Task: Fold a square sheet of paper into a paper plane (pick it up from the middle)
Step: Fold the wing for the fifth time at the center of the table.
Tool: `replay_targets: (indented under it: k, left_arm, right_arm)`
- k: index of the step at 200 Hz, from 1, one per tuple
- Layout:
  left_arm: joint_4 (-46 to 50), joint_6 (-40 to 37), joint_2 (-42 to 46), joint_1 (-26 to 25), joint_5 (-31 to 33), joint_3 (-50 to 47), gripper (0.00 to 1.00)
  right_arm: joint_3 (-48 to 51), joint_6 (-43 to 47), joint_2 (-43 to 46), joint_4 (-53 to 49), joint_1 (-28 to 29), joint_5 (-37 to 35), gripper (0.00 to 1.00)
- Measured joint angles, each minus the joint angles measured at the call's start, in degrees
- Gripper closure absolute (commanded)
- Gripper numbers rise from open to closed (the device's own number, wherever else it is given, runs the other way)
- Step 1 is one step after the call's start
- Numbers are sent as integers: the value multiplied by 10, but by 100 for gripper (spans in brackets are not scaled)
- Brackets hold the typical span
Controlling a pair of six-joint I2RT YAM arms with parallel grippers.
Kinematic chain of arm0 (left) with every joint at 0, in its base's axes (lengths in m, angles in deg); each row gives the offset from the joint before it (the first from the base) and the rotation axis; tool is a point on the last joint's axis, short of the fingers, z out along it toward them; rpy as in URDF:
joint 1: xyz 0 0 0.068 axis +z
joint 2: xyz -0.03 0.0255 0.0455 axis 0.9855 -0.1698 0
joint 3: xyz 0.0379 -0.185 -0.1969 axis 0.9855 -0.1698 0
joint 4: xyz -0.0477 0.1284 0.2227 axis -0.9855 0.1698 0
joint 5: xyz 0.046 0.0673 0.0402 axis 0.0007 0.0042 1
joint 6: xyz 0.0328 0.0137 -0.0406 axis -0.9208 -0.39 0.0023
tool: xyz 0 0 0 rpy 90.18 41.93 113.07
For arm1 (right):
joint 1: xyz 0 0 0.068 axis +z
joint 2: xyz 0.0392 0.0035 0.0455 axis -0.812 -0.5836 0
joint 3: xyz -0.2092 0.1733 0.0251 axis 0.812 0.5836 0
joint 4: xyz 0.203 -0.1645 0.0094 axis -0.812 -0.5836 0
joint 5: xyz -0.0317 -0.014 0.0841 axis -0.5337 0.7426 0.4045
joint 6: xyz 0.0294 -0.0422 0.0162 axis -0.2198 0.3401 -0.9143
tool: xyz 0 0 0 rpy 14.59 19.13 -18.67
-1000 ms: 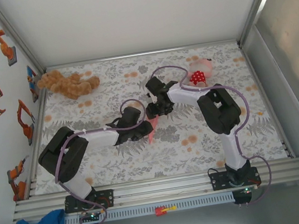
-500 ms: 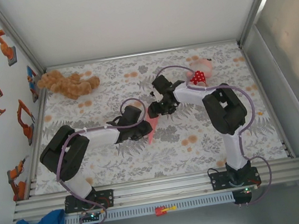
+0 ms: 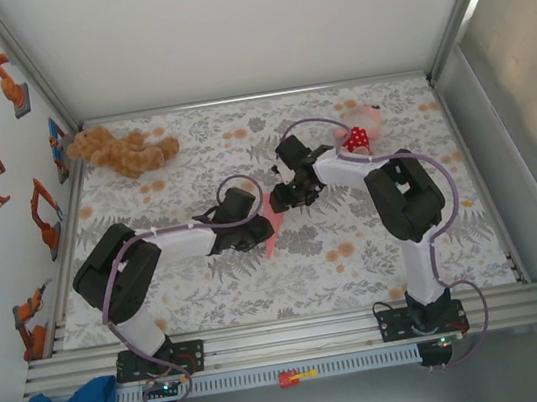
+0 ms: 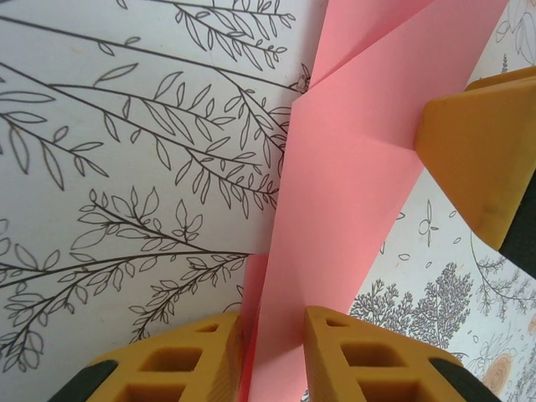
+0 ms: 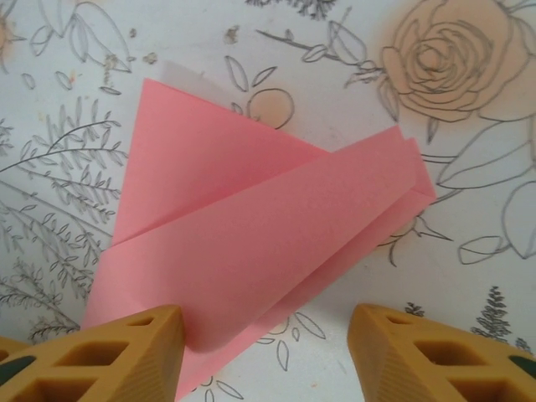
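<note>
From above, your right elbow has swung outward since a second ago. The right gripper (image 3: pixel 276 200) still sits at the pink paper (image 3: pixel 269 239), left of and nearer than the dotted plush (image 3: pixel 359 133). The left gripper (image 3: pixel 258 231) reaches in low. In the left wrist view, its pads (image 4: pixel 352 356) stand part open at the folded paper. In the right wrist view, the jaws stand spread, one pad (image 5: pixel 138 352) touching the paper.

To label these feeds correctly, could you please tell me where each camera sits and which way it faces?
Top external: above and behind the arm bases, looking down at the floral table; both arms show, left hand and right hand meeting at the pink paper.
Left wrist: on the left arm, looking down past its fingers, which stand part open at the paper; a right-hand finger enters.
Right wrist: on the right arm, looking down between its spread fingers.
Shared: all see the paper.
</note>
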Motion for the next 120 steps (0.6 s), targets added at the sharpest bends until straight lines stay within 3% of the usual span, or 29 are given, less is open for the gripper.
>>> replay_targets:
  k: [120]
  left_arm:
    - [54, -1, -20, -1, 1, 35, 74]
  right_arm:
    - [-1, -9, 2, -3, 1, -12, 53]
